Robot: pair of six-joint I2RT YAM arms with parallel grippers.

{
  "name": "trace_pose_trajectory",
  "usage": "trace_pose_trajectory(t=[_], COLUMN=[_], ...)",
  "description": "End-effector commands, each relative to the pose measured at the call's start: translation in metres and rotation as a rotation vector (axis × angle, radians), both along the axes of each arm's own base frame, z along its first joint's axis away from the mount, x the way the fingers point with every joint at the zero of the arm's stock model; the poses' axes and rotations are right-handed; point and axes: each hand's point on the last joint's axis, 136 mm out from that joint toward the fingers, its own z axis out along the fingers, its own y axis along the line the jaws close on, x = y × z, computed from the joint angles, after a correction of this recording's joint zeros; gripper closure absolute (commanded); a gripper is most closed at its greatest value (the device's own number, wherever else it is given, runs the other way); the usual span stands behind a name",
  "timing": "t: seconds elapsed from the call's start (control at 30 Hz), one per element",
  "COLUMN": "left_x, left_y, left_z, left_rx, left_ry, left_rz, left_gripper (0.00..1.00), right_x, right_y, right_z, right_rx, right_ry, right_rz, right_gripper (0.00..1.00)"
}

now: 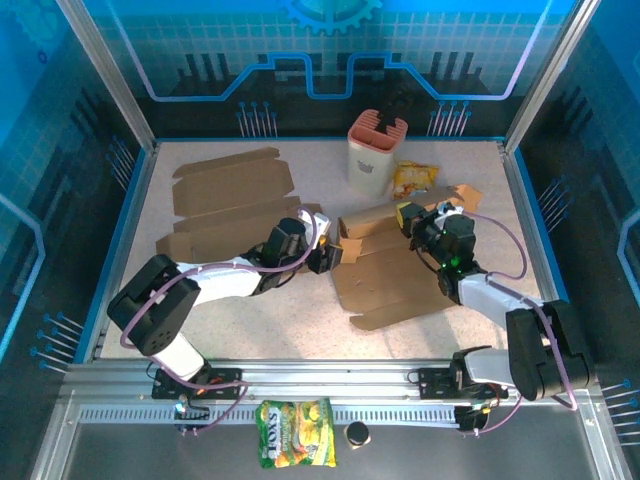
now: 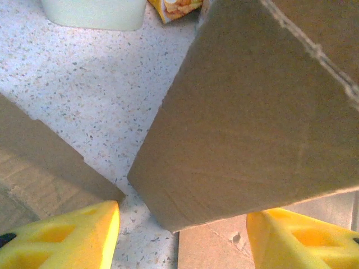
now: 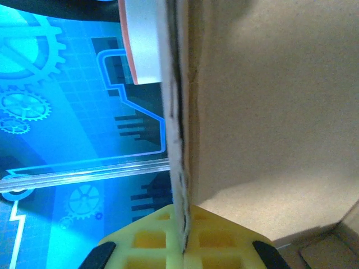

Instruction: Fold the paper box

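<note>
Right pincer [image 3: 182, 242] is clamped on the edge of an upright panel of the paper box [image 1: 385, 270]; the cardboard runs straight between its yellow fingers. Left pincer [image 2: 182, 232] stands apart, one finger either side of a raised flap corner, no contact evident. The box lies partly flat on the bench [image 1: 300, 320], between both pincers.

Judgement: the right should anchor the panel while the left pushes the flap over along its crease, slowly, to avoid tearing.

Left arm stretches low toward centre. Right arm reaches inward, wrist rolled sideways.

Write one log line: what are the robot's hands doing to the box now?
box: partly folded | left gripper: open around flap | right gripper: shut on box edge
</note>
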Motion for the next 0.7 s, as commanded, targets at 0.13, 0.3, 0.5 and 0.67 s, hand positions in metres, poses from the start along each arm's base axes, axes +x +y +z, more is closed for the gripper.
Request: trace_pose_trajectory(t=[0.13,0.3,0.5,0.67], left_x=[0.01,0.015,0.016,0.017], left_y=[-0.003,0.001,0.005,0.0], left_z=[-0.007,-0.012,-0.009,-0.002], left_rx=[0.018,0.04,0.046,0.026], left_ry=[-0.032,-0.049,-0.06,-0.07], left_rz=[0.041,0.092,0.109,0.103], left_gripper=[0.37,0.35,0.35,0.34], right_x=[-0.014,-0.017,-0.013,-0.013], right_y=[0.013,0.01,0.011,0.01], right_z=[-0.019,-0.033,-0.034,-0.039], right_rx=[-0.032,-0.045,-0.049,-0.06], right_ry=[-0.01,0.009,0.006,0.019], right_rz=[0.042,0.025,0.024,0.0], right_gripper=[1.0,1.0,1.0,1.0])
